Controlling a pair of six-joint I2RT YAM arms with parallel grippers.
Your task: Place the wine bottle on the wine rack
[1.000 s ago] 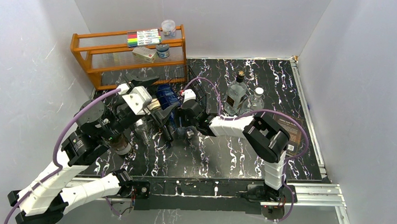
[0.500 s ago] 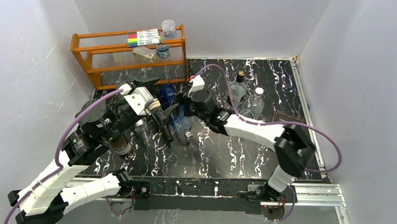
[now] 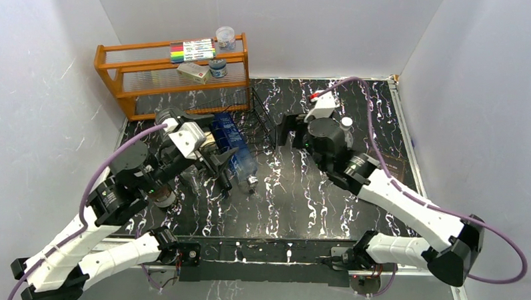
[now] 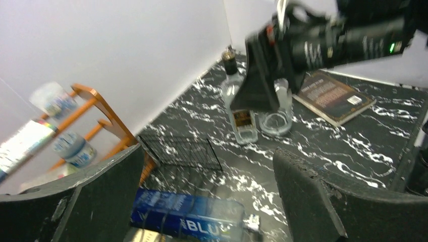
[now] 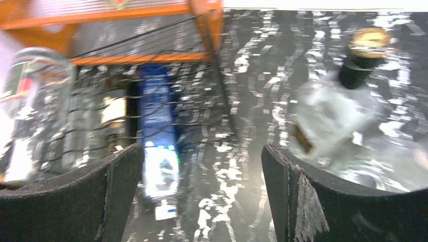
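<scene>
The bottle (image 3: 231, 145) lies on the rack (image 3: 264, 116), and both my jaws are spread wide.
My left gripper (image 3: 215, 167) hangs empty beside the bottle; my right gripper (image 3: 287, 132), empty too, hovers near the rack.

The right arm (image 3: 326, 135) covers the standing bottles, only one white cap (image 3: 346, 122) showing. Through its wrist camera everything smears, the wine bottle (image 5: 157, 126) included. The left arm (image 3: 183, 137) hides much of the wine rack (image 3: 262, 122)

Top cam hangs high over the near edge of the bench (image 3: 301, 191), looking down on everything. Left wrist cam peers across the wine rack (image 4: 181, 151) from high on its left, right wrist cam sits close on its right. All three share that rack.
</scene>
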